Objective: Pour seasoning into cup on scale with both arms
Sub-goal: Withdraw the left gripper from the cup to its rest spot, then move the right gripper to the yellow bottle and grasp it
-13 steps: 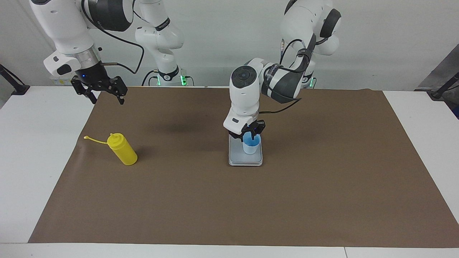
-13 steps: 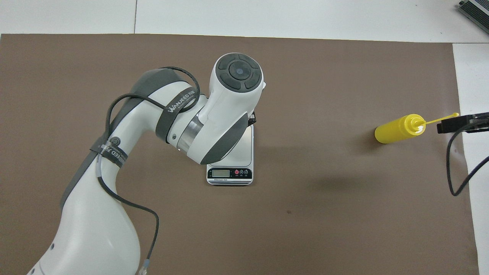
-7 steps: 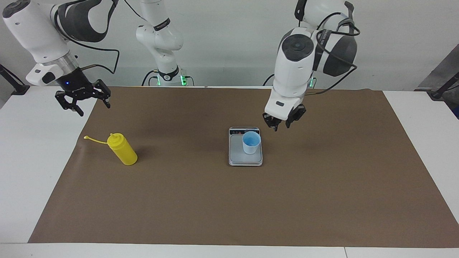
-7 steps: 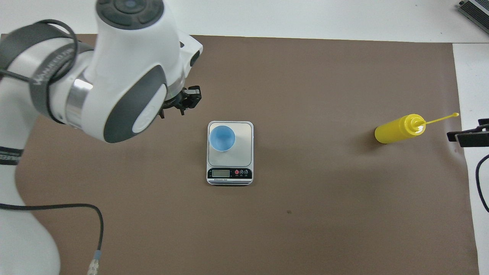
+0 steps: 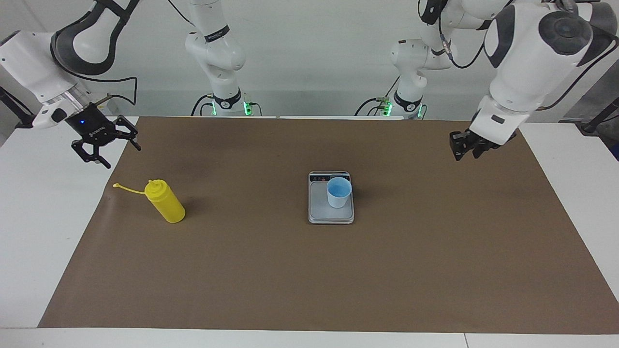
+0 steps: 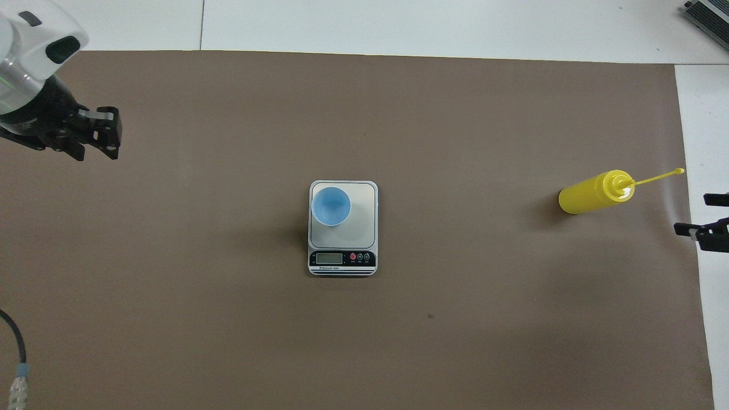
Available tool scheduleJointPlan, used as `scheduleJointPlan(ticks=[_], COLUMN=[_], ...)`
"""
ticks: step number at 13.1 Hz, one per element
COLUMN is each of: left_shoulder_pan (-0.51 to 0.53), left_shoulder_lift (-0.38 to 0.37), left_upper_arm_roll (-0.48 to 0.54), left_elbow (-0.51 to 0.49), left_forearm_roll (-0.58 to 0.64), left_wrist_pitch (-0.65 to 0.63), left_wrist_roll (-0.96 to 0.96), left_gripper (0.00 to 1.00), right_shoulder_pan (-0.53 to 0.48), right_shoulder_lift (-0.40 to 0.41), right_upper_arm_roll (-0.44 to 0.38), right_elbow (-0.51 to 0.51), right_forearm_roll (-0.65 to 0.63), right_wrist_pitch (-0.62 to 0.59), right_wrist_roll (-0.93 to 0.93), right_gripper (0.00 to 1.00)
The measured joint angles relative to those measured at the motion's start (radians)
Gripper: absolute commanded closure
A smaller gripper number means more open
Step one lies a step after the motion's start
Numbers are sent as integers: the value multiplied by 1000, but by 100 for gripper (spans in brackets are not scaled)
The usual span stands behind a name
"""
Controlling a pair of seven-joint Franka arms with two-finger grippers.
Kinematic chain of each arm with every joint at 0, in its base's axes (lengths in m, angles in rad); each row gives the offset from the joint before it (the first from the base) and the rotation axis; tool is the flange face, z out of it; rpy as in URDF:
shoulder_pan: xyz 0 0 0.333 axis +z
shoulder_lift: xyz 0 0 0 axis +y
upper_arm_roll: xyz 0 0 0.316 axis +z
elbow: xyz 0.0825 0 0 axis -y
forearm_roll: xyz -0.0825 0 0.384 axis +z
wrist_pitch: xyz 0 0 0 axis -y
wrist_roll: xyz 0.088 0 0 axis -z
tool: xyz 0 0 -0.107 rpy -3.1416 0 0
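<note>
The yellow seasoning bottle (image 5: 167, 203) stands on the brown mat toward the right arm's end, its cap strap (image 5: 126, 188) sticking out sideways; it also shows in the overhead view (image 6: 589, 193). The light blue cup (image 5: 338, 192) (image 6: 331, 206) stands upright on the silver-grey scale (image 5: 321, 210) (image 6: 359, 228) at mid-table, on the corner toward the left arm's end. My left gripper (image 5: 466, 147) (image 6: 111, 134) is open and empty, raised over the mat toward the left arm's end. My right gripper (image 5: 109, 152) (image 6: 703, 216) is open and empty over the mat's edge, beside the bottle.
The brown mat (image 5: 290, 280) covers most of the white table (image 5: 43, 217). The scale's dark display strip (image 6: 342, 259) lies at its end nearer the robots. The arm bases (image 5: 227, 104) stand at the table's edge. A dark object (image 6: 709, 14) sits at a corner of the table.
My left gripper let go of the cup, rose and swung away toward the left arm's end. My right gripper drifted outward and lower near the bottle. Cup and bottle stayed put.
</note>
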Motion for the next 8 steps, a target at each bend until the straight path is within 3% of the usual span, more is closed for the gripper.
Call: scheduleJointPlan(ticks=[3, 5, 6, 8], left_shoulder_pan=[86, 91, 90, 90], left_shoulder_lift=[-27, -91, -131, -187], left_upper_arm_roll=[0, -3, -7, -10], left_elbow=[-53, -205, -300, -412], left_forearm_roll=[-21, -24, -25, -25], left_wrist_pitch=[48, 153, 201, 236], left_wrist_roll=[117, 126, 126, 126], left_gripper=[54, 52, 50, 34], right_shoulder_pan=[-47, -46, -46, -45], right_shoulder_lift=[64, 100, 121, 152], right_upper_arm_roll=[-1, 0, 2, 3], right_elbow=[-21, -39, -43, -45], right_forearm_roll=[95, 166, 205, 255], right_wrist_pitch=[43, 73, 81, 95], right_wrist_roll=[-149, -252, -322, -449], right_gripper=[0, 0, 0, 0])
